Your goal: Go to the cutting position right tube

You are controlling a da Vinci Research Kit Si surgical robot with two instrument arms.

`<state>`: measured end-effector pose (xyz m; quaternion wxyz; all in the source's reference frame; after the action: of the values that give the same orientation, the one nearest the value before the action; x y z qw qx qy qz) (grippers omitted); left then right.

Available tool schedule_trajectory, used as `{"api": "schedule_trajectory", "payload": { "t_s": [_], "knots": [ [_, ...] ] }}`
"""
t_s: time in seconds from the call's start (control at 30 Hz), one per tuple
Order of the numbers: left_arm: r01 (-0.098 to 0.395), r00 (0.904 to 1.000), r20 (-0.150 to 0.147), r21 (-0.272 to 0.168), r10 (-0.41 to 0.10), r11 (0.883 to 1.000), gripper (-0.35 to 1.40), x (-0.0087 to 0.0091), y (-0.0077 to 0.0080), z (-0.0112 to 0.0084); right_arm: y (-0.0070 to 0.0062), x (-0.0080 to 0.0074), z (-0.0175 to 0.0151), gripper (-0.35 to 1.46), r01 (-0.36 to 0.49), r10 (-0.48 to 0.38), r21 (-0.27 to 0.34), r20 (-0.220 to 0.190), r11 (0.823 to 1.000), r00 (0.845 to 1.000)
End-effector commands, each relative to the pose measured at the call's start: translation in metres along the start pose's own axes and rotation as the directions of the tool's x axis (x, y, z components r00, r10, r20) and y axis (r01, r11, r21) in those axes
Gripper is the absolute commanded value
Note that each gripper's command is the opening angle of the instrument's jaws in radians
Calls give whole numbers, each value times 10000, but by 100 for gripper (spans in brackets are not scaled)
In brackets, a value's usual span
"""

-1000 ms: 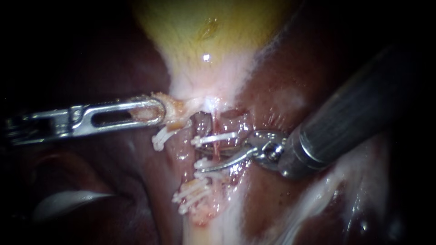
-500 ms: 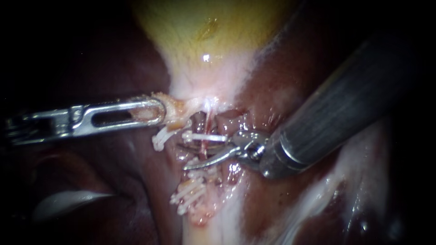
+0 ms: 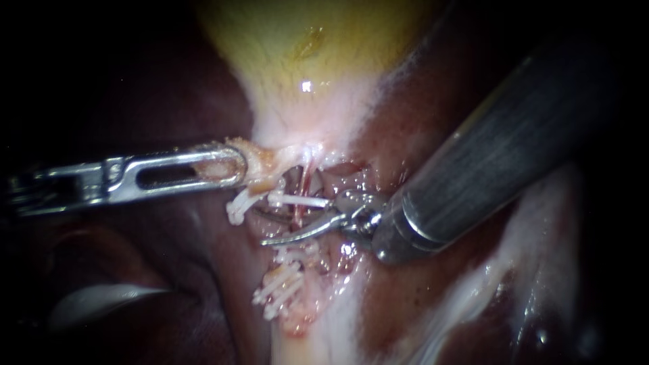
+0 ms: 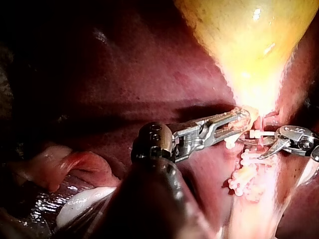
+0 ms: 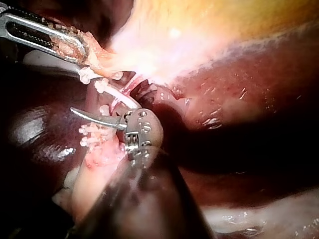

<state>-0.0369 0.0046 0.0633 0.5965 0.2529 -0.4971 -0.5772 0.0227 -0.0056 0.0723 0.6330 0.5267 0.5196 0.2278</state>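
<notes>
Reaches in from nine o'clock in the endoscope view: a slim silver left instrument [image 3: 230,167] with slotted jaws, clamped on a pale tan flap of tissue [image 3: 263,165] at the neck of the yellow-green gallbladder [image 3: 304,54] and holding it out toward nine. Enters from two o'clock: a dark-shafted right instrument [image 3: 262,226] with curved silver blades, parted by a narrow gap and gripping nothing. Between those blades, a little toward seven o'clock from centre, a thin red tube [image 3: 305,181], running twelve to six and seemingly the right tube of the task. Across it, right at the upper blade's twelve o'clock edge, a white plastic clip [image 3: 301,201]. Toward six, just beyond the lower blade, a cluster of white clips [image 3: 278,289] on a pale stump.

Looks close to the cutting position already. Main hazard, as judged here: closing with the upper blade against the white plastic clip, nicking it or levering it off the tube. Also risky: settling so near that clip that hardly any cuff remains beside it. Could snag the cluster at six with the lower blade if dropped further. Could bite the dark red liver [image 3: 433,135] behind if pushed deeper, with the blade tips partly lost against wet tissue. Could also lose tension through any slip of the left jaws off the flap, leaving the tube slack and folding away from the blades.
</notes>
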Motion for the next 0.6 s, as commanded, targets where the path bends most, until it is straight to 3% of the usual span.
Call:
{"api": "schedule_trajectory", "payload": {
  "t_s": [0.03,0.6],
  "knots": [
    [0,10000,0,1,0,10000,-35,0,0,0,0,0,0,140,2,-2,6,-4,10000,10000],
    [-2,10000,-25,-14,2,10000,-35,0,0,0,-2,-1,3,142,18,-17,91,-122,10000,9999]
  ]
}}
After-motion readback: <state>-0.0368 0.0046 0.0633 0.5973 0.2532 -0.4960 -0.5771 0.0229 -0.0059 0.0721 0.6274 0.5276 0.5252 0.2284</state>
